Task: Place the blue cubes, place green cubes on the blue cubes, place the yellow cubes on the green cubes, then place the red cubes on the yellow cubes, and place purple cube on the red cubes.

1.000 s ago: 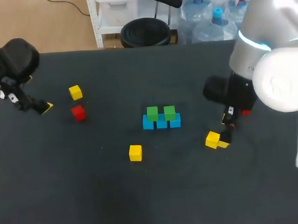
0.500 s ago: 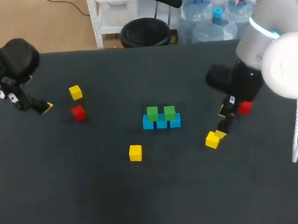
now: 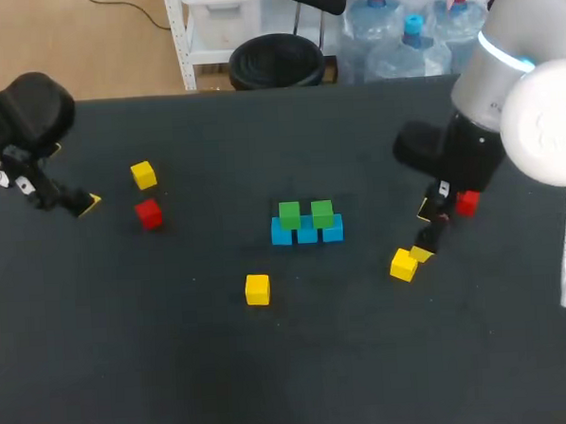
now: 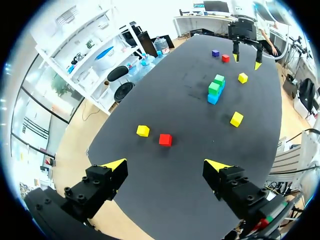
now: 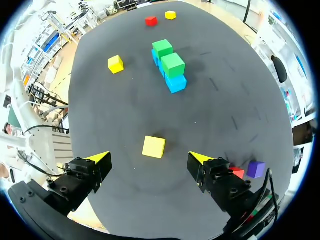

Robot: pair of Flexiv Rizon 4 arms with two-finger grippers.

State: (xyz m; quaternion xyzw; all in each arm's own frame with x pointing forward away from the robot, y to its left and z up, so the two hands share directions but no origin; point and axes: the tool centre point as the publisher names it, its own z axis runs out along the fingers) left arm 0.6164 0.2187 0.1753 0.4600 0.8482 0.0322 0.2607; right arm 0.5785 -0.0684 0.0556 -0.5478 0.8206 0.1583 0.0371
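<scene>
Head camera overlooks everything from above; opposing wrist cameras both see the central cube stack [image 3: 306, 223].

From above, our right arm [image 3: 545, 132] hides the purple cube [image 5: 256, 169] and part of the red cube [image 3: 470, 202] right of the blue row [image 3: 307, 233]; from the right wrist we see only its corner.

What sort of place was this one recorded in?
Probably a robotics lab bench: a black table, the left tool and right tool on arms, green cubes stacked on blue cubes.

left hand [image 4: 165, 164]: fingers apart, far left | right hand [image 5: 148, 157]: fingers apart, right side
</scene>
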